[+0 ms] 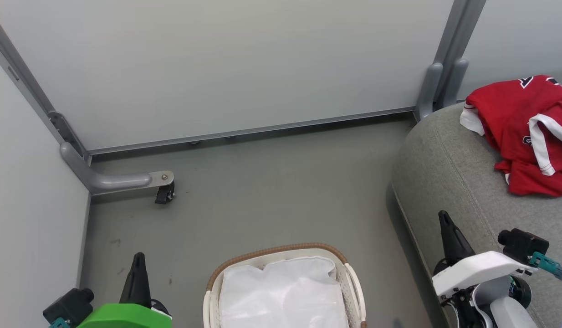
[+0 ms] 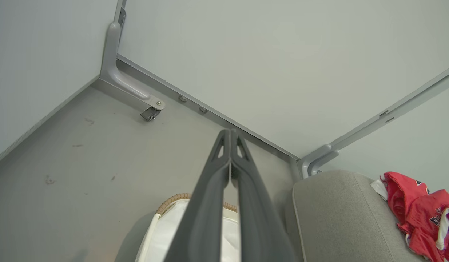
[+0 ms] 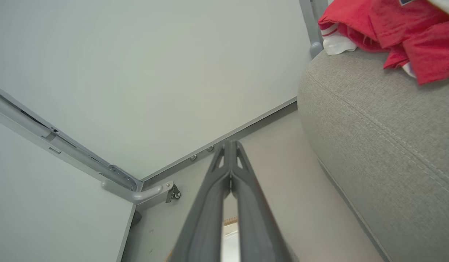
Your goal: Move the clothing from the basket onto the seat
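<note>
Head view: open grey floor (image 1: 272,191) runs to the seat (image 1: 445,182) at 3 o'clock, its edge rounded, the clothing (image 1: 522,136) heaped on top. The basket (image 1: 281,249) at 6 o'clock holds a white liner (image 1: 281,291). Wrist views show left gripper (image 2: 230,133) and right gripper (image 3: 230,143) pinched together, empty.

Bare floor (image 1: 272,191) separates basket (image 1: 272,250) from seat (image 1: 445,173); a castered partition foot (image 1: 126,181) juts out at left.
</note>
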Motion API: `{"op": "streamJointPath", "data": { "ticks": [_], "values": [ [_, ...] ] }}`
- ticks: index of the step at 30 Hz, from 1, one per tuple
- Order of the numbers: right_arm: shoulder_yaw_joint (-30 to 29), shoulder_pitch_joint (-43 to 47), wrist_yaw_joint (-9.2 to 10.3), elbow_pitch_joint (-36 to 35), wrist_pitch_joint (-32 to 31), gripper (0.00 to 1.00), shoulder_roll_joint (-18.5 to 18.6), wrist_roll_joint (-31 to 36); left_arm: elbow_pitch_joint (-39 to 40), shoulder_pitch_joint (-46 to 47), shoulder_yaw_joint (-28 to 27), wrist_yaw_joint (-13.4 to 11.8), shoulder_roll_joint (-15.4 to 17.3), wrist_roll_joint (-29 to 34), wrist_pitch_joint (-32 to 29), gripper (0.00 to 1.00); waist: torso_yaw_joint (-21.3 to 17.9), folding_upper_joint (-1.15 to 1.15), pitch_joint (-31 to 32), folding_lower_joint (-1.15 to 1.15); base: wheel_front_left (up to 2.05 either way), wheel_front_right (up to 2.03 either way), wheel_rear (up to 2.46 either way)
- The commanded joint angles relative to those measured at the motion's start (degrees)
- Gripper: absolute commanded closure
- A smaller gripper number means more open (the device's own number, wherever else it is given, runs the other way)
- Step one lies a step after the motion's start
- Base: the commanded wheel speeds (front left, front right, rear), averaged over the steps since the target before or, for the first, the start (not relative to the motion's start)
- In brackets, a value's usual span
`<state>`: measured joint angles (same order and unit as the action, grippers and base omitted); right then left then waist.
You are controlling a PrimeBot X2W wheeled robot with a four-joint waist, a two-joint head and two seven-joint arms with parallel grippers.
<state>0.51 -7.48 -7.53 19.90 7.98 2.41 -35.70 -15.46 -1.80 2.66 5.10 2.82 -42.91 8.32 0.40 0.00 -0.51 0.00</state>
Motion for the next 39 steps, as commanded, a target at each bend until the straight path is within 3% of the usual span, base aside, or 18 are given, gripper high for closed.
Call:
{"op": "streamJointPath", "data": {
  "ticks": [1,39],
  "values": [
    [-0.41,-0.16,0.02,-1.14,-0.45,1.0,0.29,-2.0,0.8,1.9,-0.48,0.4,0.44,-1.74,-0.39,1.0,0.0,0.0,0.0,0.0,0.0,0.0,0.0],
    [-3.79,0.57,0.04,-3.66,-7.55,1.0,0.45,-29.3,1.25,5.25,-4.58,1.49,0.58,-25.81,-7.38,1.0,-0.16,0.0,0.13,0.0,0.0,0.0,0.0]
  ]
}}
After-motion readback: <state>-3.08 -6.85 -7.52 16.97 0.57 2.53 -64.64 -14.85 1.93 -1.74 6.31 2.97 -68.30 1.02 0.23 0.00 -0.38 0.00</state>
